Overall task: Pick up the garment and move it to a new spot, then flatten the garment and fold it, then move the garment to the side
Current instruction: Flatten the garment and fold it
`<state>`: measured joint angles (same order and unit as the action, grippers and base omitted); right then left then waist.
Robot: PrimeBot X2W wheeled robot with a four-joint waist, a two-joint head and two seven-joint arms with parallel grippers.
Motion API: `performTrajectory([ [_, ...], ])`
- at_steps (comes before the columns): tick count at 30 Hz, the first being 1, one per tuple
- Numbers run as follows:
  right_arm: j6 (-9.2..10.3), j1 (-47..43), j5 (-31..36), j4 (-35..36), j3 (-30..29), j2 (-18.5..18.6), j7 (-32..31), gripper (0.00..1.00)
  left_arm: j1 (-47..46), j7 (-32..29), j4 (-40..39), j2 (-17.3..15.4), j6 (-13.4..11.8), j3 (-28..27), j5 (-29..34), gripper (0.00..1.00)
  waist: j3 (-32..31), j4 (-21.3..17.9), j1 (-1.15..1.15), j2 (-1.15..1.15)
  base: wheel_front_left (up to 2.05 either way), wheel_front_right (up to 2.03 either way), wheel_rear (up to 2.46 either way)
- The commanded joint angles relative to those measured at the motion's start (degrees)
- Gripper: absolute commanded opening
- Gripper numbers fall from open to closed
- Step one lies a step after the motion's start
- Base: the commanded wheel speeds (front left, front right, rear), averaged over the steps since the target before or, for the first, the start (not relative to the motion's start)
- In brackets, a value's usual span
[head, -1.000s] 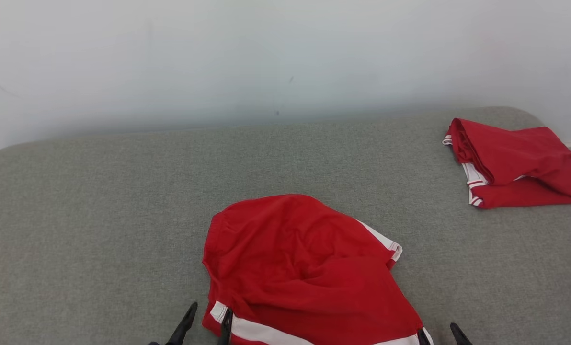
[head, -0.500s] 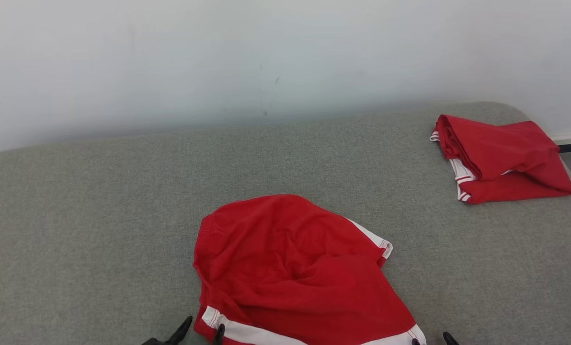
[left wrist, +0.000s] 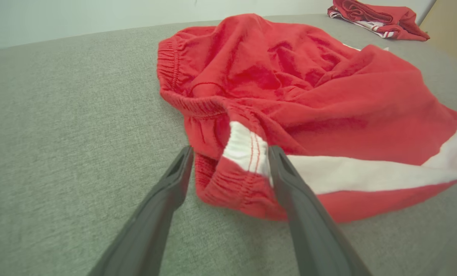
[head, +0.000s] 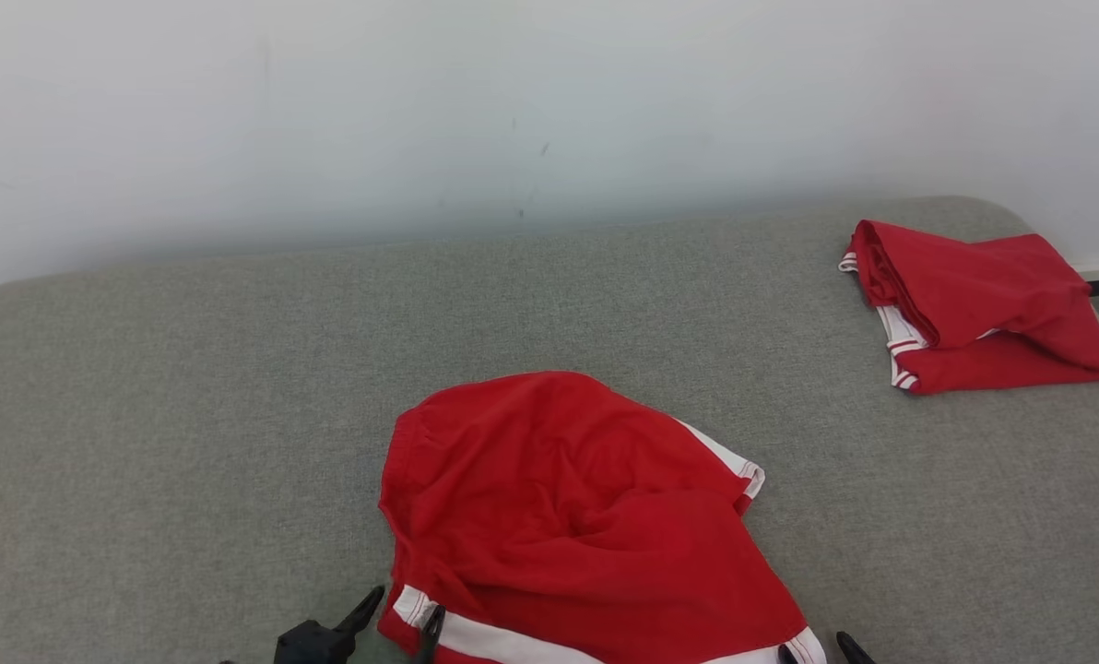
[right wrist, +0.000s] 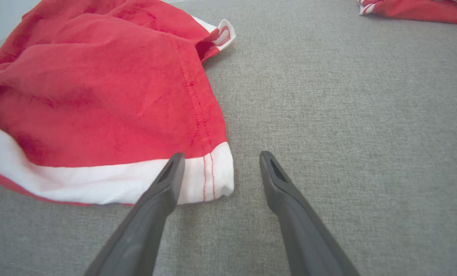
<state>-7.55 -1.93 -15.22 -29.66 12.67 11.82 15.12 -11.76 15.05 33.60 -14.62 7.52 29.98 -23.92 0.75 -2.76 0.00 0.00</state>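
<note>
Head view shows the crumpled red cloth shorts with a white stripe (head: 568,516) lying at 6 o'clock, low and in the middle, on the wide grey fabric pad (head: 190,415). A pile of folded red and white cloth (head: 974,304) sits well apart at 2 o'clock. My left gripper (head: 408,601) pokes in at 7 o'clock and my right gripper (head: 814,646) at 5 o'clock, one at each near corner of the shorts. Both hands have their fingers wide apart and hold nothing. In the left wrist view, my two dark fingers stand on each side of the bunched corner where the white stripe meets the stretchy band. The finger at 3 o'clock looks like it touches the cloth. In the right wrist view, the white corner lies just by my finger at 9 o'clock, and the other finger is over bare grey pad. The shorts are lumpy, not flat and not folded. I think I am at the grab step, ready to take both near corners and lift the shorts or pull them flat; I cannot tell which. Next I should keep the corner between my right hand's fingers, press down, then squeeze both hands shut. I should pinch all the layers, or the cloth may slip out.
</note>
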Motion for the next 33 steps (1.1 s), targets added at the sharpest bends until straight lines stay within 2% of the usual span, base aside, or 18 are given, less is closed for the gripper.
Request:
performTrajectory([
  [1,0.16,0.65,-1.09,-0.13,0.36,0.06,-0.01,1.00,-1.09,0.17,-0.44,-0.38,-0.10,1.02,-0.52,1.00,-0.05,-0.03,0.00,0.00,0.00,0.00,0.00],
  [6,0.16,1.24,-1.63,-0.65,1.13,0.25,-0.01,1.00,-1.61,0.17,0.42,-1.05,-0.10,3.73,-2.74,1.00,0.00,-0.46,0.00,0.00,0.00,0.00,0.00],
  [7,0.17,1.51,-1.69,-0.86,1.36,0.30,-0.01,1.00,-1.97,0.17,0.51,-1.14,-0.10,4.13,-2.94,0.96,0.02,-0.57,0.00,0.00,0.00,0.00,0.00],
  [8,0.16,1.71,-1.92,-1.32,1.65,0.29,-0.01,0.90,-2.25,0.17,0.70,-1.10,-0.10,4.51,-3.36,0.63,0.04,-0.66,0.00,0.00,0.00,0.00,0.00],
  [9,0.16,1.94,-2.03,-1.77,1.94,0.27,-0.01,0.52,-2.36,0.17,1.04,-1.09,-0.10,4.88,-3.83,0.38,0.04,-0.72,0.00,0.00,0.00,0.00,0.00],
  [10,0.16,2.13,-2.29,-2.27,2.17,0.28,-0.02,0.15,-2.43,0.17,1.35,-1.12,-0.10,5.23,-4.42,0.00,0.03,-0.76,0.00,0.00,0.00,0.00,0.00],
  [11,0.16,2.19,-2.64,-3.16,2.54,0.16,-0.02,0.00,-2.53,0.17,1.63,-1.15,-0.10,5.54,-4.86,0.00,0.00,-0.76,0.00,0.00,0.00,0.00,0.00],
  [15,0.16,3.41,-3.18,-3.49,3.35,0.15,-0.01,0.00,-2.32,0.17,2.03,-1.16,-0.10,6.12,-5.95,0.00,0.01,-0.78,0.00,0.00,0.00,0.00,0.00],
  [19,0.16,2.89,-4.14,-2.76,3.08,0.48,-0.01,0.00,0.23,0.17,-0.06,-1.05,-0.10,3.54,-6.72,0.00,-0.14,-0.73,0.00,0.00,0.00,0.00,0.00],
  [28,0.16,-0.15,-5.90,7.30,1.11,0.36,0.00,0.00,5.93,0.17,-7.91,-0.52,-0.12,-3.98,-4.47,0.00,-0.47,-0.21,0.00,0.00,0.00,0.00,0.00],
  [33,0.16,3.71,-9.76,12.48,2.16,1.31,-0.01,0.00,2.60,0.17,-12.93,-0.89,-0.11,-6.08,-4.33,0.00,-0.14,-0.25,0.00,0.00,0.00,0.00,0.00],
])
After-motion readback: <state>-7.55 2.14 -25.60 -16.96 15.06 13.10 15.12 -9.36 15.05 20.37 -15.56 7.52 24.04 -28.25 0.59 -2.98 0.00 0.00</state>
